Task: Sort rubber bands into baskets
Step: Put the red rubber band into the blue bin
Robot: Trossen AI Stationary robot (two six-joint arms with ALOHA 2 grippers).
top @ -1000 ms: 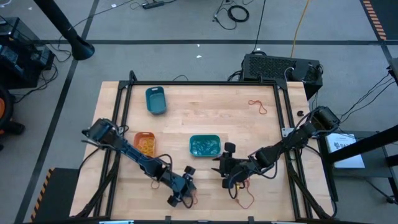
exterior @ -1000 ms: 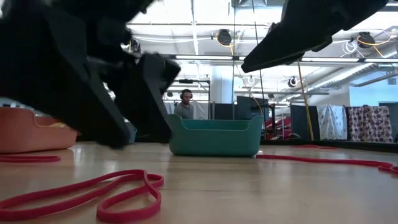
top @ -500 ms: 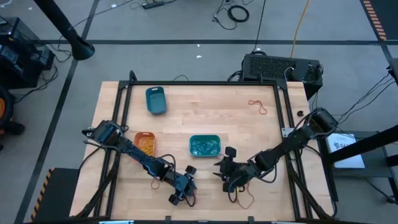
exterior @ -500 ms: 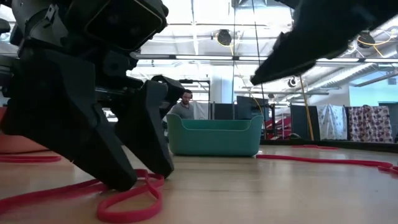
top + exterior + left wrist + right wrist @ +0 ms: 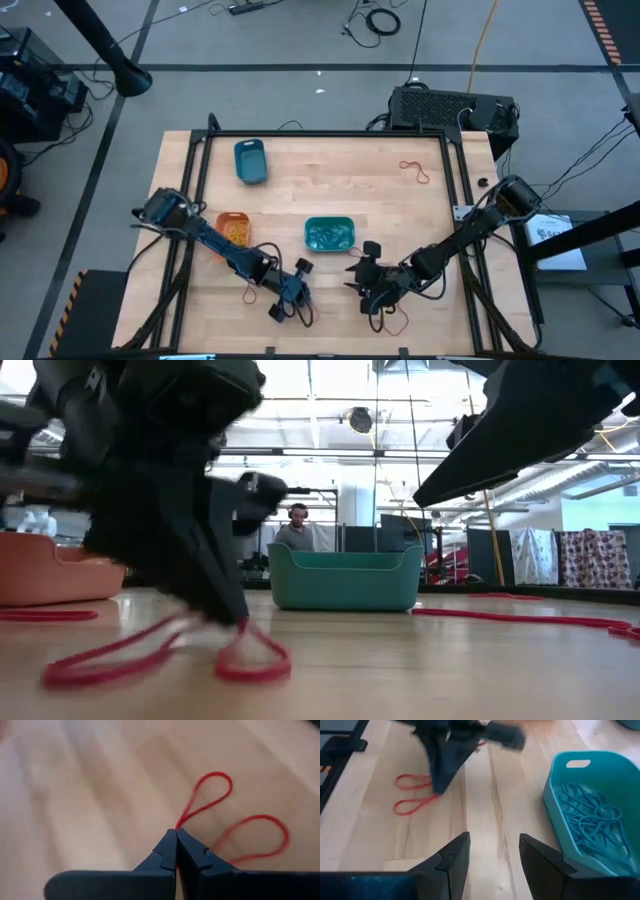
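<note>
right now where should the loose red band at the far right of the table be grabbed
Take the red rubber band across a single strand of its loop, coming straight down from above. It lies flat on the bare table as a thin, kinked loop with nothing beside it, so the fingers can straddle one strand.

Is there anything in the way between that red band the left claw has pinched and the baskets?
Nothing visible. The left gripper is shut on the red rubber band near the table's front edge. Bare wood lies between it and the orange basket, the teal basket and the blue basket. The right gripper waits off to the side, open.
</note>
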